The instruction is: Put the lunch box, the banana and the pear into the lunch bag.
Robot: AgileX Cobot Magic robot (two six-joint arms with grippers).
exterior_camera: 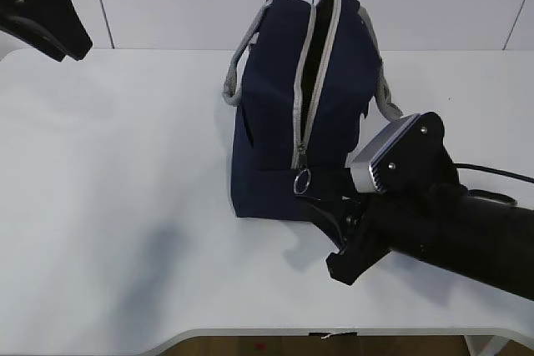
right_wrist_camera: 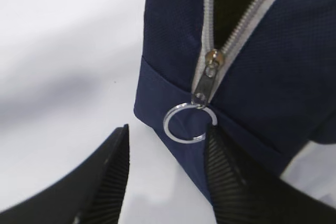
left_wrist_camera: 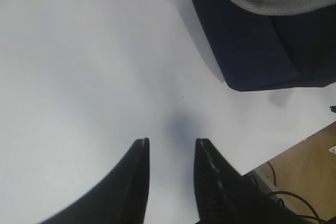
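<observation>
The bag [exterior_camera: 284,139] stands upright on the white table [exterior_camera: 125,206], a little right of centre and towards the back. Its grey zipper [exterior_camera: 321,56] is parted along the top and down the near end, leaving a dark gap; what lies inside cannot be made out. The slider sits low on that end, and the ring pull [right_wrist_camera: 188,123] hangs from it. Grey handles [exterior_camera: 238,64] droop on either side.

Right gripper [right_wrist_camera: 168,148]: low at the bag's near end, jaws apart and empty; the ring lies between them, just beside the right-hand finger [right_wrist_camera: 231,182], contact uncertain.

Left gripper [left_wrist_camera: 170,148]: above bare table, well clear of the bag, jaws partly apart, holding nothing. In the exterior view the left arm [exterior_camera: 42,2] sits in the upper left corner.
</observation>
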